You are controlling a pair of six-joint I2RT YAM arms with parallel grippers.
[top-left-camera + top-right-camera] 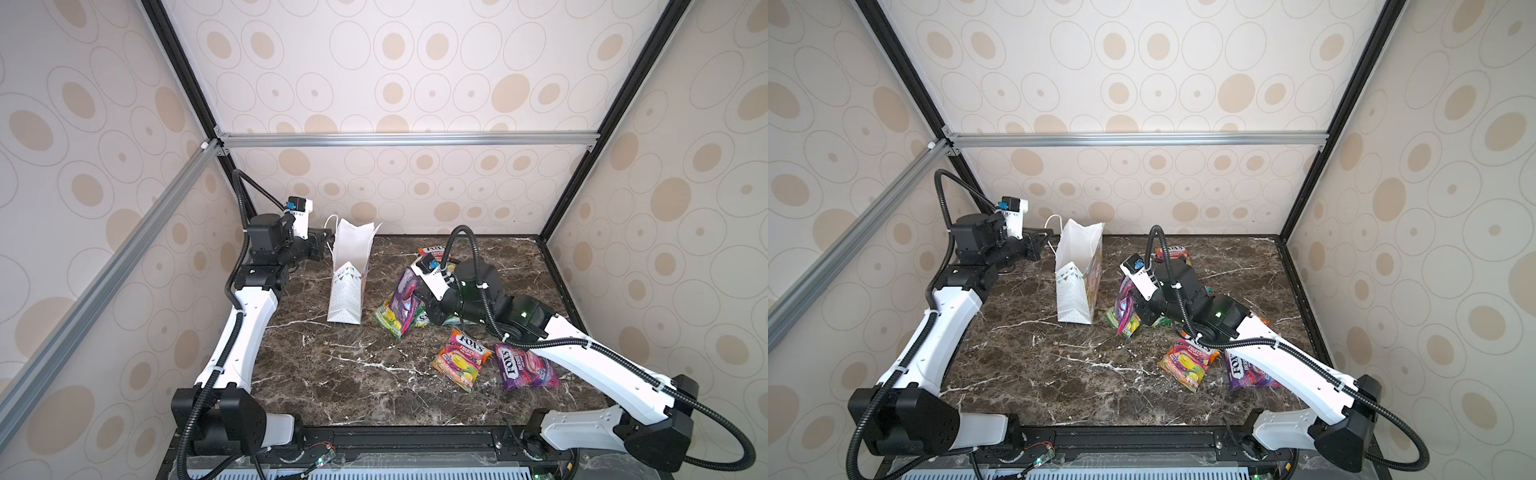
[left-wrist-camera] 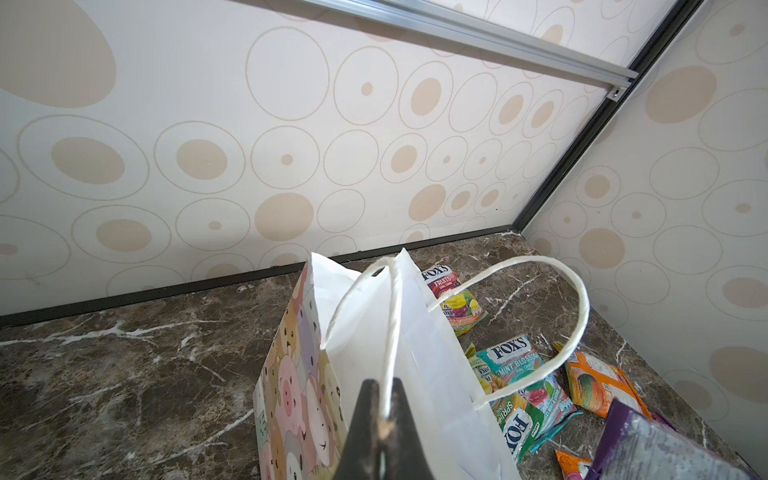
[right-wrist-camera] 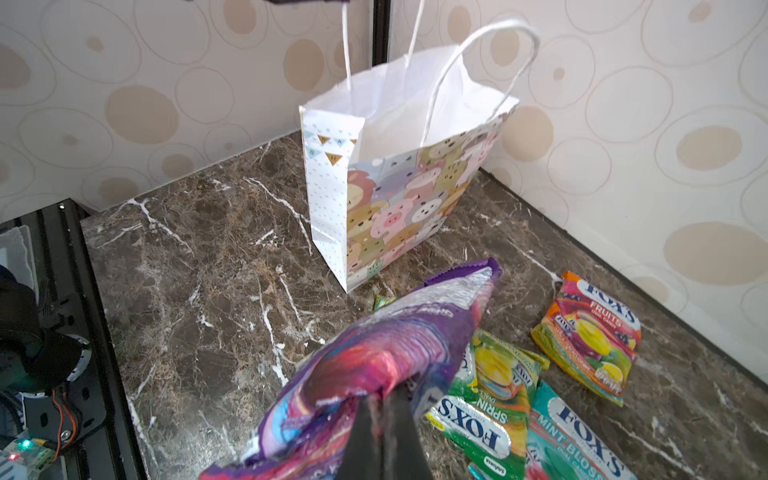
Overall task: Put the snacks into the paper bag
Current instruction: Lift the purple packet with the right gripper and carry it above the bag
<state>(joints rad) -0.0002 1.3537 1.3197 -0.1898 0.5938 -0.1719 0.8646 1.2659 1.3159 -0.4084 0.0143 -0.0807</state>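
**Near edge.** An orange-pink pouch and a purple pouch are lying flat on the table. The purple one is partly under the right arm.

**Middle.** The right gripper is clamping one crumpled end of the held pouch, also purple, with its jaws closed on the film. The pouch is tilting up over a pile that includes a green pouch and a teal pouch. The bag is standing upright just beside this pile with its mouth open.

**Far side.** The left gripper is pinching one cord handle, with its jaws closed on the cord. The free handle is arching out toward the pouches. A far pouch is lying near the back wall.

**Handling.**
- The pouches are probably light and soft, and the glossy film is likely slippery.
- Loose contents are likely sagging away from the gripped end.
- Take hold at a flat sealed edge or a gathered corner, not across the filled middle.
- The bag is thin paper, so it is likely to tip or buckle under a sideways push.
- The cord is the best place to steady the bag.
- Enter the mouth from above, clear of the free handle, which could snag the pouch.
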